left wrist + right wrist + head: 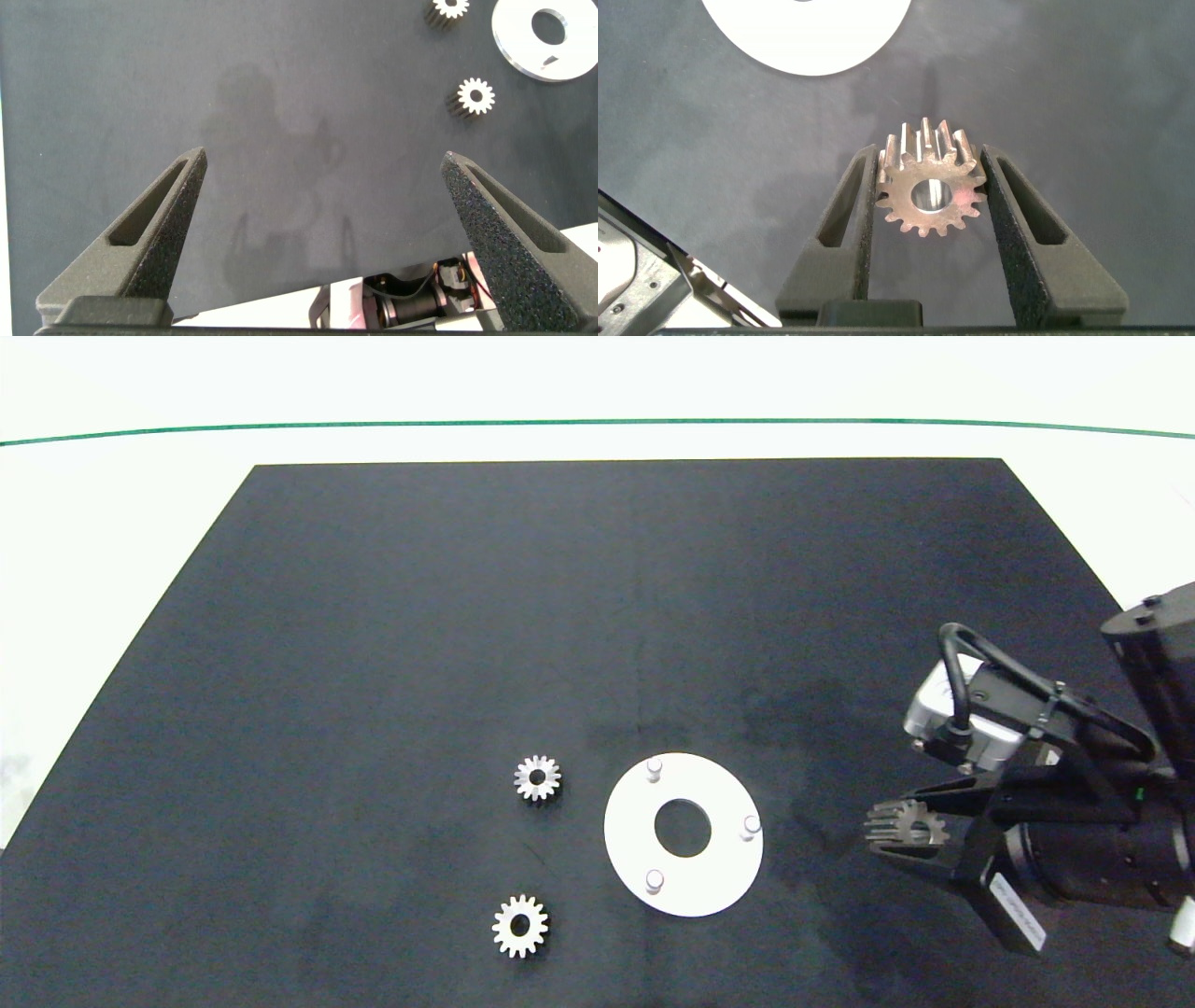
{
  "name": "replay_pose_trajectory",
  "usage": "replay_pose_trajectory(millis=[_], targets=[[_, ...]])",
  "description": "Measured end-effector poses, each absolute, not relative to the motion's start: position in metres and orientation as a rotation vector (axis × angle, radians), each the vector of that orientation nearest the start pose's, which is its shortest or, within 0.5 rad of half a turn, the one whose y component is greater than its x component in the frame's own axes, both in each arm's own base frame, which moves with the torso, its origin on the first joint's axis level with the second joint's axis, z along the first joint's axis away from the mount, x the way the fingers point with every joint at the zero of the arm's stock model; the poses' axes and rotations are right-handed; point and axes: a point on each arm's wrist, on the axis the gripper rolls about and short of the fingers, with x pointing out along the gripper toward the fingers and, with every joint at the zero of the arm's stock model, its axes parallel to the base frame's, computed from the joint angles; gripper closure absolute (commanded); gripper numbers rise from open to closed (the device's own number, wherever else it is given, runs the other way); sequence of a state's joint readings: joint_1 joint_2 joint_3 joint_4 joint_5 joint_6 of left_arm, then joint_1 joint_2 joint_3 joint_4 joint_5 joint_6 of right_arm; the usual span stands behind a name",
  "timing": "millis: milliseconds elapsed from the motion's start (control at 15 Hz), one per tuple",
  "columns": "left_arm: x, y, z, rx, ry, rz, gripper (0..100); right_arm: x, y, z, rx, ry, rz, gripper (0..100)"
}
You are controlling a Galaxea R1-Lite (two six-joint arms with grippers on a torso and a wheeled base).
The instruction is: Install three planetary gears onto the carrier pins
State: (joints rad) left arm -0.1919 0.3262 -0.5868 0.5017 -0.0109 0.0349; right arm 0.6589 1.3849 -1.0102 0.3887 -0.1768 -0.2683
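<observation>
Right wrist view: right gripper (pixel 929 191) clamps one planetary gear (pixel 926 191) just beside the white disc (pixel 635 831) — centre its hole squarely over the nearest carrier pin (pixel 750 824) before lowering. Left gripper (pixel 322 201) hangs open, parked.

We see the disc (pixel 683 887) lying flat on the mat (pixel 373 644), toward its near edge, right of centre. Three pins (pixel 653 768) stand on it in a triangle around the centre hole. Two gears (pixel 538 777) lie on the mat left of the disc, one behind the other, apart from it and each other. Right of the disc, the right gripper (pixel 896 831) has a third gear (pixel 907 826) between its fingers. The left gripper (pixel 322 201) hangs over bare mat, well clear of the parts.
</observation>
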Motion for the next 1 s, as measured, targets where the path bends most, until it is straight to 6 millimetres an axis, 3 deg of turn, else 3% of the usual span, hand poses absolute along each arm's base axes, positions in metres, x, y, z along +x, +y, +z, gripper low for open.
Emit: replay_pose_trajectory(millis=[533,1000], targets=[[-0.035,0.007,0.19,0.056,0.235,-0.206,0,0.19,0.175,0.227,-0.614,0.655,0.642,81],[-0.034,0.006,0.192,0.056,0.238,-0.206,0,0.204,0.192,0.216,-0.65,0.683,0.618,81]])
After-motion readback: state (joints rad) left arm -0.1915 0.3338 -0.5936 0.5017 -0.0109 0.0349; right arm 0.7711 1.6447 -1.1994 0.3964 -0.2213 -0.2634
